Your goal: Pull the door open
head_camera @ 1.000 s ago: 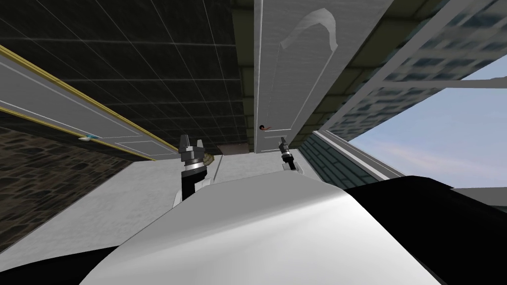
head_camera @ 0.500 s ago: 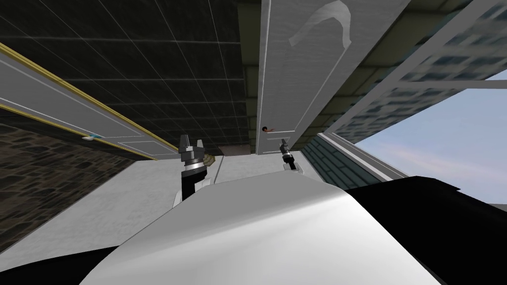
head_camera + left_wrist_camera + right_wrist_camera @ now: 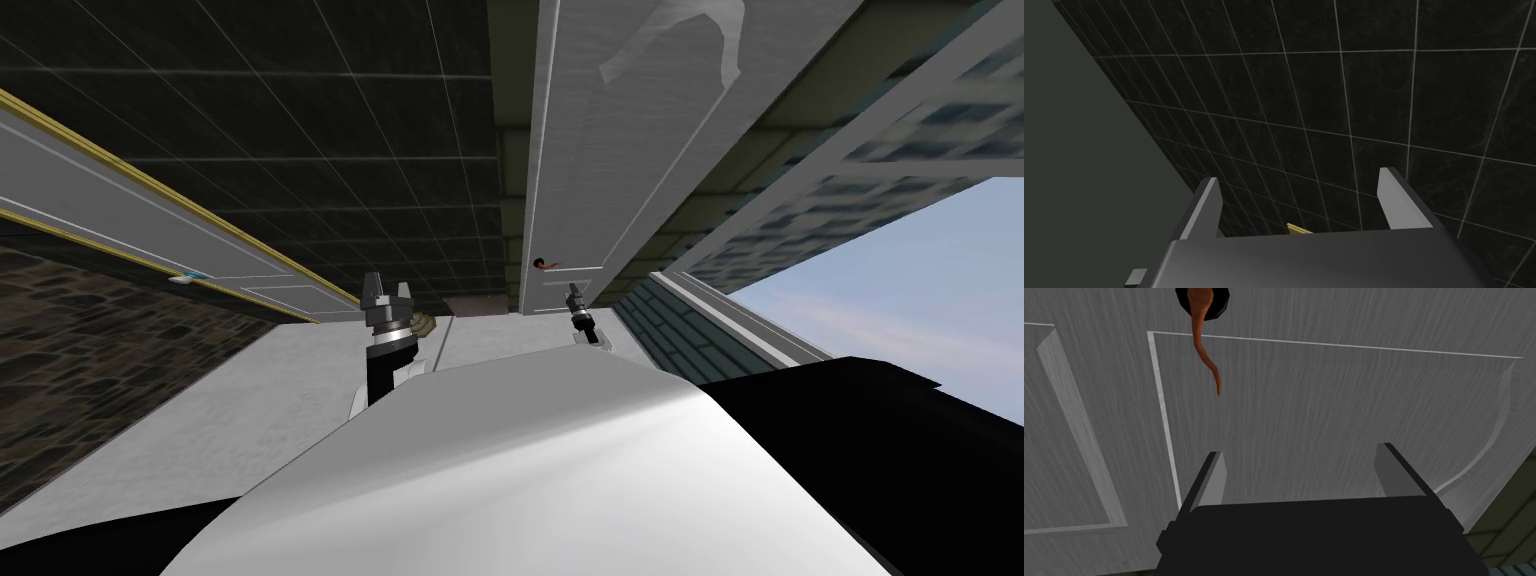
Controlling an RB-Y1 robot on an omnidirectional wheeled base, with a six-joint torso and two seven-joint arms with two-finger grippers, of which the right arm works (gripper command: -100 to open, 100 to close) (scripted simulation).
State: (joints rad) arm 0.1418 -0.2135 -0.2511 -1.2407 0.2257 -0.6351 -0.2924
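Right wrist view shows the grey panelled door (image 3: 1324, 413) right in front of the right gripper (image 3: 1299, 470), its thin brown handle (image 3: 1206, 358) beyond one finger; fingers spread wide, holding nothing

My right gripper (image 3: 573, 292) points at a white panelled door (image 3: 620, 150), just below its small reddish handle (image 3: 546, 264), not touching it. My left gripper (image 3: 388, 295), fingers spread, faces a dark tiled wall (image 3: 300, 130).

Matt grey woodgrain door (image 3: 1324, 413); smooth coppery lever handle (image 3: 1198, 338); dark marbled wall tiles (image 3: 1324, 100).
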